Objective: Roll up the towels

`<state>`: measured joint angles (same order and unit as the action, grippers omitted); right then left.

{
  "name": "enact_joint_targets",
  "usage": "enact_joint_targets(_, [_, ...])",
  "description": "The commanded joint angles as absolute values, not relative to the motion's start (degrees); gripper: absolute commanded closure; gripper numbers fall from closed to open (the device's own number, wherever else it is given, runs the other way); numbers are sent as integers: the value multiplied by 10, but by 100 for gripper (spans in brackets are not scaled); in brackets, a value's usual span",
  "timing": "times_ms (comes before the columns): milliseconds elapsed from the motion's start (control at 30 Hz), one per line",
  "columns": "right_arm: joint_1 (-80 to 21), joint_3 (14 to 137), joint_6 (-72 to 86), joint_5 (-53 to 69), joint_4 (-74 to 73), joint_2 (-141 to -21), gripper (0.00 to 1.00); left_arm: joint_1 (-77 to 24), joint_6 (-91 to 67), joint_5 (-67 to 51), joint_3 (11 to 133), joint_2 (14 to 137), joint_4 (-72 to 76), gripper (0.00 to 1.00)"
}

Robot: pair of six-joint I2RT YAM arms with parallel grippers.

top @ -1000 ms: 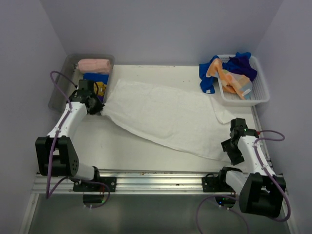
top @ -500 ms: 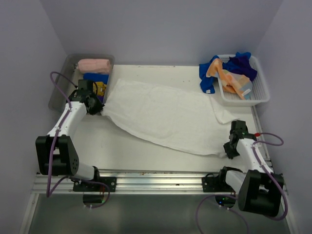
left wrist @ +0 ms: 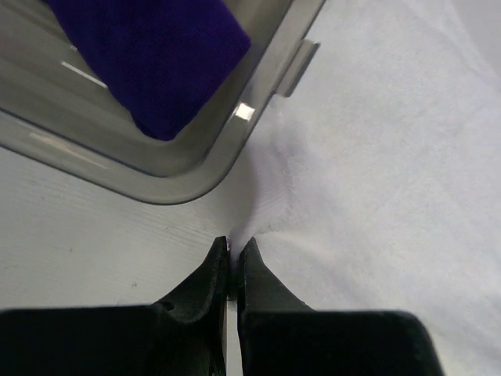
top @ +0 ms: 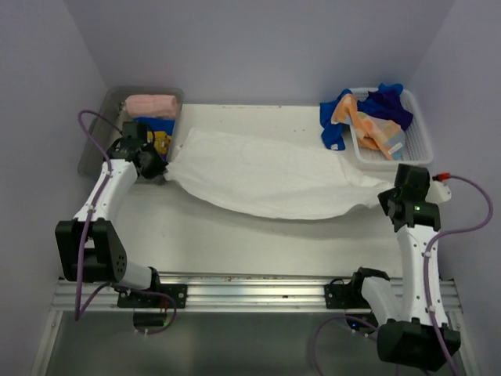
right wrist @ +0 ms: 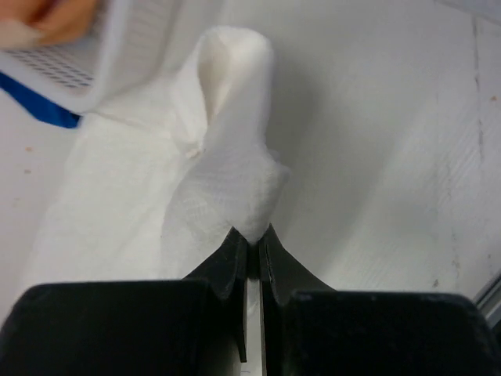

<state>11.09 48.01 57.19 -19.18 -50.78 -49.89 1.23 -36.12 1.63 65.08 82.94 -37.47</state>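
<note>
Right gripper (right wrist: 252,235), newly pinching the white towel (top: 266,176), is raising its corner; left gripper (left wrist: 233,247) is pinching the opposite, stretched end.

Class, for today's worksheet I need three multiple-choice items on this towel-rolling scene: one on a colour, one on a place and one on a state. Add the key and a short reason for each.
1. The stretched towel between the two arms is:
A yellow
B white
C purple

2. The rolled pink towel lies:
A on the stretched towel
B under the stretched towel
C in the grey tub

3. The right end effector is:
A wide open
B shut on nothing
C shut on a corner of the stretched towel

Key
1 B: the cloth is plain white in the top view.
2 C: the pink roll sits inside the tub at the far left.
3 C: the right wrist view shows its jaws closed, with white cloth pinched at the tips.
</note>
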Motion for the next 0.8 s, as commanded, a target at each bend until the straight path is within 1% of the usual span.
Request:
enact_joint_targets(0, [114,600,496,-234,-538,-498,100,18,-346,-18,733,816,-375,100])
enact_joint_targets(33, [114,646,485,-231,-539,-501,100,18,-346,-25,743,813,-377,100])
enact_joint_targets(100, [114,687,458,-222,-537,-507,100,18,-346,-32,769,798,-379,100])
enact_joint_targets(133, [114,728,452,-218,-537,-516,100,18,-347,-39,776,792,-380,100])
enact_joint_targets(300, [114,837,392,-189,-523,-533,100,18,-356,-66,816,740,-376,100])
enact_joint_targets(333, [114,877,383,-192,-526,-539,100,18,-359,-62,817,717,-361,100])
enact_joint_targets(533, [115,1003,326,-201,-538,-541,100,18,-361,-21,831,648,-334,100])
enact_joint_targets(633, [113,1062,309,-195,-545,-544,100,18,-358,-3,859,618,-331,100])
enact_joint_targets(767, [111,1129,308,-167,-553,-550,100,18,-345,45,936,585,-337,100])
